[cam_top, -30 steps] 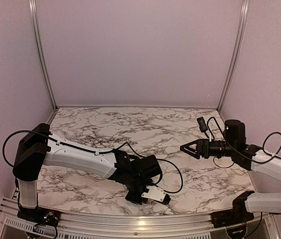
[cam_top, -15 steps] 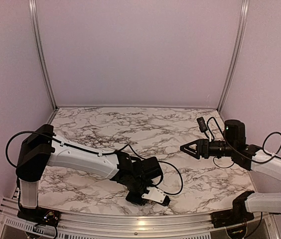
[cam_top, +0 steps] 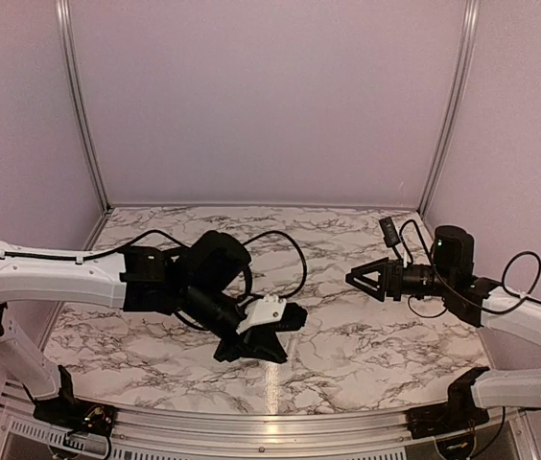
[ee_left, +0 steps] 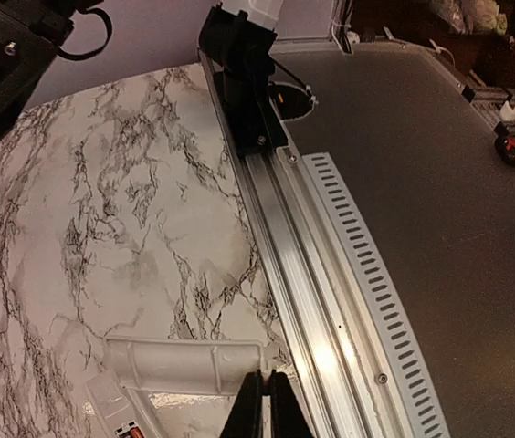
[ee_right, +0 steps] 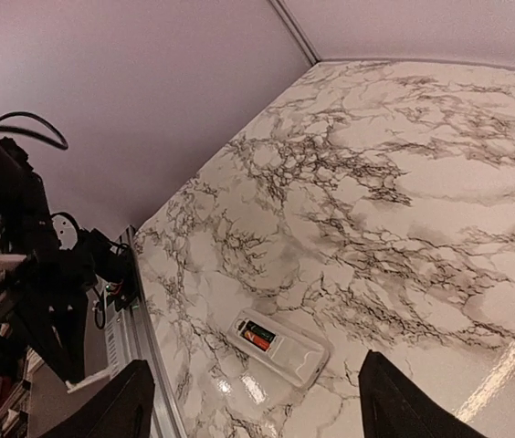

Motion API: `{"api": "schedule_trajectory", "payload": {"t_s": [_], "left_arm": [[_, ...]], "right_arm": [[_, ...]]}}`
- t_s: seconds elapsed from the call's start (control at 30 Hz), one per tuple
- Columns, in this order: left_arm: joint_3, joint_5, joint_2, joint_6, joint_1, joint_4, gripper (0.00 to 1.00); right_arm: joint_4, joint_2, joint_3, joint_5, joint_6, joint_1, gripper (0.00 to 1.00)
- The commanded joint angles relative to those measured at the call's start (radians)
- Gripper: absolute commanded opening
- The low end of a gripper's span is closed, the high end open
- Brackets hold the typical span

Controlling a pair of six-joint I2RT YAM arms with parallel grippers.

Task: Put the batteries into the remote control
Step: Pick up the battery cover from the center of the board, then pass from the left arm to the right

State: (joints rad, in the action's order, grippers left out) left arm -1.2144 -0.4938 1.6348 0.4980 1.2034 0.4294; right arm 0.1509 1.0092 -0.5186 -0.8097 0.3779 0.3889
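Observation:
The remote control lies back-up on the marble near the front rail, its recess uncovered. Two batteries lie side by side in that recess. In the left wrist view, the remote's corner and a red battery end show at the bottom left. My left gripper is shut, its tips pinching the edge of a small ribbed white flat piece, held above the table. In the top view the left gripper hides the remote. My right gripper hovers open and empty at mid-right, its fingers framing the remote from afar.
The aluminium front rail and a slotted cable tray run just beside the left gripper. The right arm's base stands further along that rail. Purple walls enclose the marble table on three sides.
The left jaws closed on the white piece. The left arm then rose from the front edge with it. The right jaws narrowed slightly.

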Motion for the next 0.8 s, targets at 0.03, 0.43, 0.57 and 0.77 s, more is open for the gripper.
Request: {"api": "schedule_trajectory", "payload": {"t_s": [0.03, 0.43, 0.57, 0.77], "left_arm": [[0.134, -0.417, -0.214, -0.333, -0.126, -0.389, 0.0], [0.114, -0.686, -0.327, -0.367, -0.133, -0.333, 0.0], [0.117, -0.708, -0.345, -0.36, -0.131, -0.332, 0.0], [0.125, -0.749, -0.349, -0.348, -0.125, -0.329, 0.0]], "right_arm": [[0.22, -0.001, -0.051, -0.14, -0.006, 0.054, 0.71], [0.082, -0.029, -0.274, -0.159, -0.33, 0.382, 0.68], [0.038, 0.026, -0.347, -0.191, -0.374, 0.479, 0.65], [-0.103, 0.109, -0.452, -0.164, -0.507, 0.609, 0.57]]}}
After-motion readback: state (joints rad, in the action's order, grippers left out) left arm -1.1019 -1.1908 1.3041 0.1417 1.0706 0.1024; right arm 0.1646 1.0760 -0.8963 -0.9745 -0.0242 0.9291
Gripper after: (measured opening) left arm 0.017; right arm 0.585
